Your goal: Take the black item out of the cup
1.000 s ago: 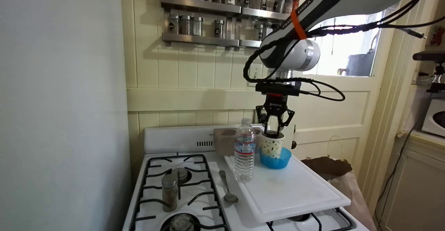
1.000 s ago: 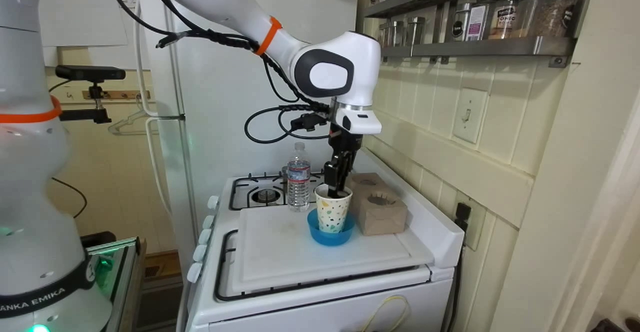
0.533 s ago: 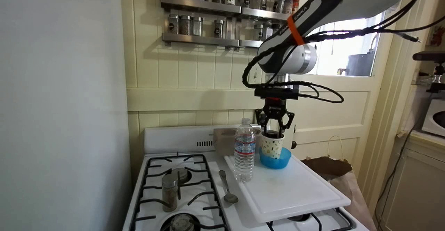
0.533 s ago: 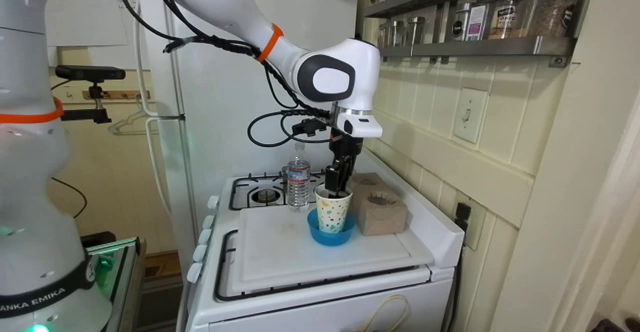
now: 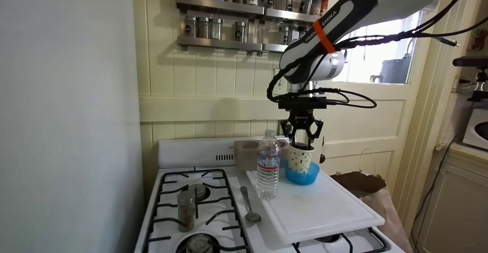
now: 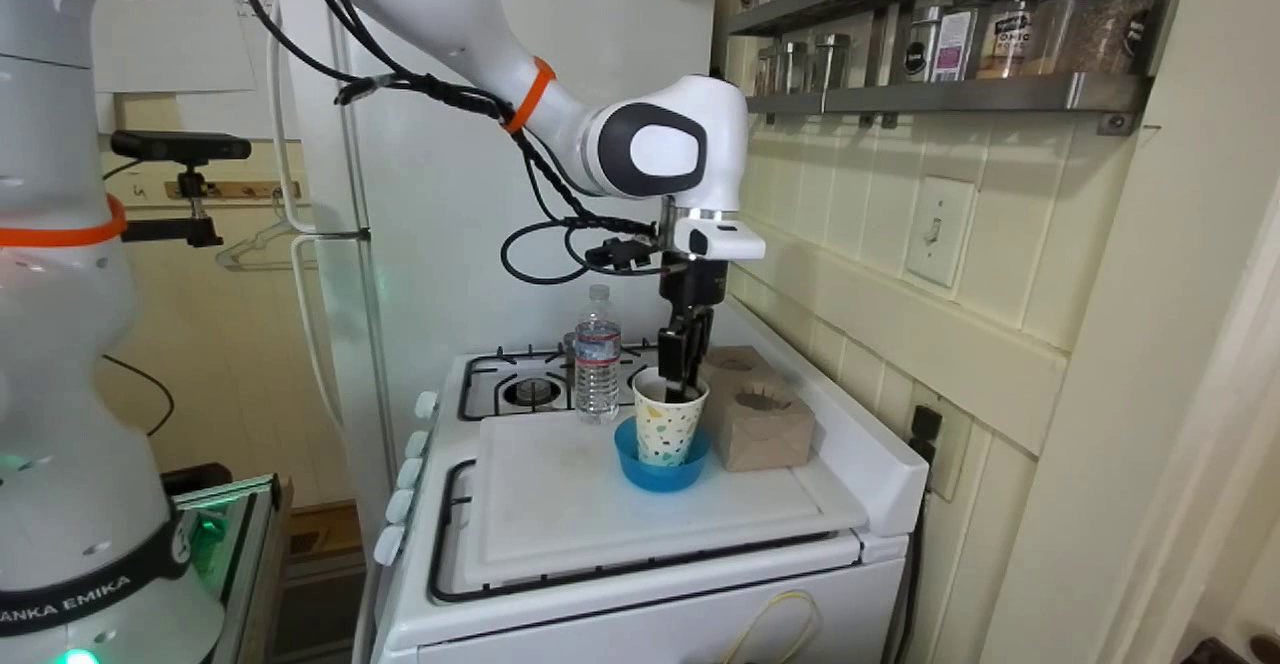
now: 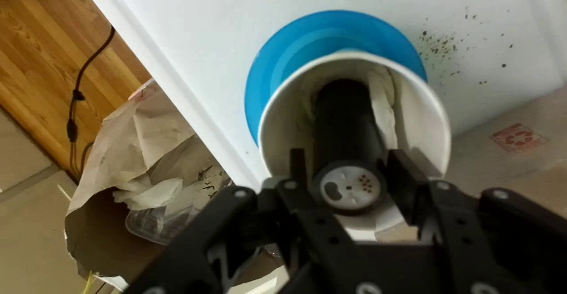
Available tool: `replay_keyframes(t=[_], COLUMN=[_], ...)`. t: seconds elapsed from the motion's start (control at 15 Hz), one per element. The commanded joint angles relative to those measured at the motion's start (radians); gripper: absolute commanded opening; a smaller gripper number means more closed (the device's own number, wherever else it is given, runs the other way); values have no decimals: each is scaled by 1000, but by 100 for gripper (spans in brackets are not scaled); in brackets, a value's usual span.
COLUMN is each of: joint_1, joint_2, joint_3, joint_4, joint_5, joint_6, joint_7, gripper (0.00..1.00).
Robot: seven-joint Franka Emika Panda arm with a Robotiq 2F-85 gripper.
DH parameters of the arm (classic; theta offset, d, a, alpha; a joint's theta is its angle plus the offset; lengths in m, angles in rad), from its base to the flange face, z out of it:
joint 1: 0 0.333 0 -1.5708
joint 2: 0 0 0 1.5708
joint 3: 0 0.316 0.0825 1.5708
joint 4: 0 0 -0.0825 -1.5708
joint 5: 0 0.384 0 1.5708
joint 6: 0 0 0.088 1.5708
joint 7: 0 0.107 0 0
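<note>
Two fingers (image 7: 404, 183) of the gripper (image 7: 348, 168) stand part-way apart astride the black item (image 7: 347, 141), inside the cup (image 6: 668, 431); whether they grip it, I cannot tell. Only the wrist view shows the pierced lid (image 7: 351, 188); both exterior views show the cup's speckled outside.

In the wrist view, the lower end of the black item (image 7: 347, 130) is too dark to make out inside the cup (image 7: 418, 112), and we cannot tell what the pale strip (image 7: 383, 108) beside it is, nor whether the blurred gripper (image 7: 349, 165) touches the item. Specks (image 7: 439, 47) up and right of the cup are too small to name. In both exterior views the cup hides most of the item and the gripper's ends, the blue bowl (image 6: 655, 479) hides the cup's foot, and the top edge cuts the arm (image 5: 345, 13) above. In an exterior view, left of the cup, the bottle (image 5: 268, 169) covers part of the brown box (image 5: 246, 157).
</note>
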Motion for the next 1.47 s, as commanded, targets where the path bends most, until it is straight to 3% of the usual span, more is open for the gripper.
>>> replay_keyframes(t=[0.0,0.07,0.33,0.8,1.13,1.4], joint_1=[23,27,35,30,17,26], joint_2=[8,6,-17,-198,-381,-492], joint_3=[-4,-3,1,20,49,118], joint_4=[7,7,9,-55,-105,-105], joint_5=[-52,-61,-74,-65,-108,-109], joint_6=[-1,0,-12,-66,-222,-350], joint_7=[32,32,19,-42,-75,-60], gripper=[25,18,18,18,18,18])
